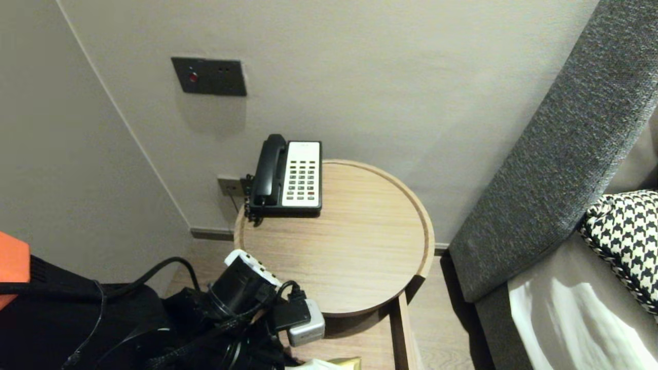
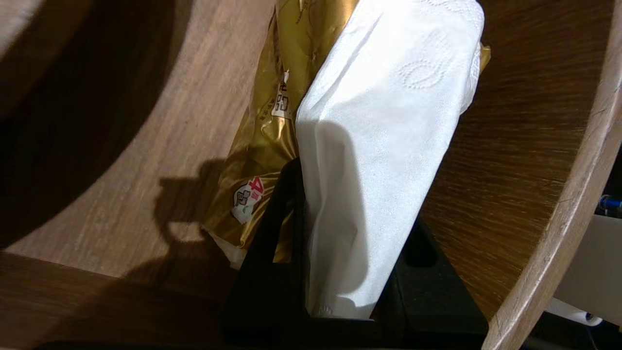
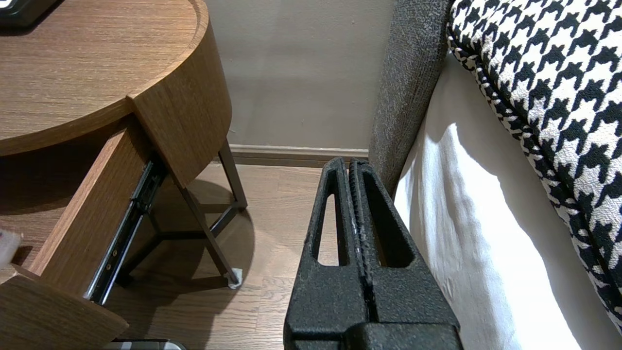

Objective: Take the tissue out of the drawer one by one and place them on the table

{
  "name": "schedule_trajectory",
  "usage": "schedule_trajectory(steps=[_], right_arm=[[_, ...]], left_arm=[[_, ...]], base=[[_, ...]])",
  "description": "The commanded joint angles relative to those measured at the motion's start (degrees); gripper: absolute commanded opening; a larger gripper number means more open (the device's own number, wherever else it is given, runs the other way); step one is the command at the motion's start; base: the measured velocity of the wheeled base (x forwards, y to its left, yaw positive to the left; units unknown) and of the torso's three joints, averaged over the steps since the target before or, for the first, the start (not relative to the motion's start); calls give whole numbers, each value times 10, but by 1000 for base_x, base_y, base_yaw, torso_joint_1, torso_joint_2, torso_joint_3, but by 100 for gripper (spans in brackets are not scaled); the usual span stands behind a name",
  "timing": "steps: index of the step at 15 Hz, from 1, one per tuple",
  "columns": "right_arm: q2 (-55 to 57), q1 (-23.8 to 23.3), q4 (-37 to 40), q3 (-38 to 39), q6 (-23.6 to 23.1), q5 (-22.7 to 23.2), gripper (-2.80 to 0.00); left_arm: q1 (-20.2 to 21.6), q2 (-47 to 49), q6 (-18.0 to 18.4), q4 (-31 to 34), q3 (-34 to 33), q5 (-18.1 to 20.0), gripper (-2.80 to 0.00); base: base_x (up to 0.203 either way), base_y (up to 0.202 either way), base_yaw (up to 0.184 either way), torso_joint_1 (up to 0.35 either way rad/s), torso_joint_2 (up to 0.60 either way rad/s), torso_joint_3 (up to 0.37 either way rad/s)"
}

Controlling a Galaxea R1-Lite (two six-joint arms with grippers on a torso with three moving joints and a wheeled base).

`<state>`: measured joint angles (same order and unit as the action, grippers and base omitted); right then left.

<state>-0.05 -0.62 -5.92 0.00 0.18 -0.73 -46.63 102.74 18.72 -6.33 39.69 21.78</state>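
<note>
Between the close-set fingers of the left end effector stands a white tissue, pinched on both sides. It rises from a gold tissue pack lying just past the fingertips on the floor of the open drawer. Well apart, the right end effector hangs closed beside the bed, holding nothing.
</note>
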Motion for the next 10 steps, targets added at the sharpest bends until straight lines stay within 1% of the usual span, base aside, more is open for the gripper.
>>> schedule_trajectory(steps=[1, 3, 10], right_arm=[[0, 0, -1, 23, 0, 0, -280], [0, 0, -1, 23, 0, 0, -280], [0, 0, -1, 23, 0, -1, -280]], left_arm=[[0, -15, -1, -3, 3, 1, -280], [0, -28, -9, -2, 7, 1, -280], [0, -65, -14, 4, 8, 2, -280]], base=[[0, 0, 0, 0, 0, 0], [0, 0, 0, 0, 0, 0], [0, 0, 0, 0, 0, 0]])
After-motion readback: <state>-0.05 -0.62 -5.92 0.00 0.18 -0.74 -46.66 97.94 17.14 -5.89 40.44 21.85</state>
